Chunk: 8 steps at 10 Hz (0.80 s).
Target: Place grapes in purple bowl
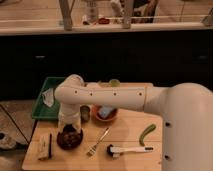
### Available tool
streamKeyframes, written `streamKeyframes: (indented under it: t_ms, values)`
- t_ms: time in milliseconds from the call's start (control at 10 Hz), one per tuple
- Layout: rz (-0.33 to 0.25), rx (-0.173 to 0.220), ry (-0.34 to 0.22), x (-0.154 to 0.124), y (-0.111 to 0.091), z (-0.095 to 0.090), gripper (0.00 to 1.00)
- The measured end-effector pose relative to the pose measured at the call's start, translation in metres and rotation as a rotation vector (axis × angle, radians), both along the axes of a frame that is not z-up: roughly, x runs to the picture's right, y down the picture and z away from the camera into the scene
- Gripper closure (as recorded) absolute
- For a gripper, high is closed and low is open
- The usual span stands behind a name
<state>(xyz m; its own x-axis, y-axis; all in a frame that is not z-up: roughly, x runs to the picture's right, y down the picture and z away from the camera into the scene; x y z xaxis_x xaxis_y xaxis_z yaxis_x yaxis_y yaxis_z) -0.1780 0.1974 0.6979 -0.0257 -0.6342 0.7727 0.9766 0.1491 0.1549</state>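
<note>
Camera view | pincer (70, 129) over purple bowl (60, 143) | fork (98, 141), orange bowl (114, 117) beside

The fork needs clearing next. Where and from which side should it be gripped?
Take the fork mid-handle, straight from above, closing across its narrow width: it lies flat and diagonal on the table, tines toward the near edge. The gripper hangs over the purple bowl beside it.

I count two bowls: one dark purple round bowl (59, 141) beneath my single pincer (70, 129), one orange round bowl (106, 120) beside it.
</note>
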Motion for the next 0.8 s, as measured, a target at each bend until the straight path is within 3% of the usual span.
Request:
streamKeyframes:
  t_ms: [800]
  values:
    - [0.015,0.008,-0.036,0.0049,-0.0057,0.0022,0.20]
